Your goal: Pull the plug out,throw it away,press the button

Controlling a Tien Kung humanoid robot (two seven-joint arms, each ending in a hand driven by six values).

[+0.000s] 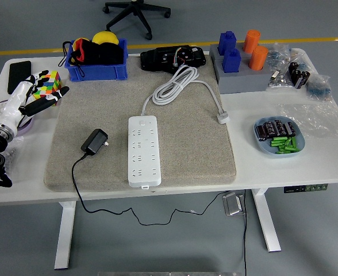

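A white power strip (142, 149) lies lengthwise in the middle of the grey mat (183, 155); its white cord (177, 84) coils behind it and ends in a white plug (222, 118). A black adapter plug (94, 141) lies on the mat left of the strip, apart from it, its black cable hanging over the table's near edge. My left hand (38, 95) is at the table's left edge, fingers spread, holding nothing, in front of a colourful cube (49, 84). My right arm is out of view.
A blue bin (97, 57) with dark and yellow items stands at the back left. A black phone (18, 75) lies far left. A black device (173, 57) is at the back middle; a grey block with blue and orange cylinders (241, 63) and a blue dish of parts (278, 137) are at the right.
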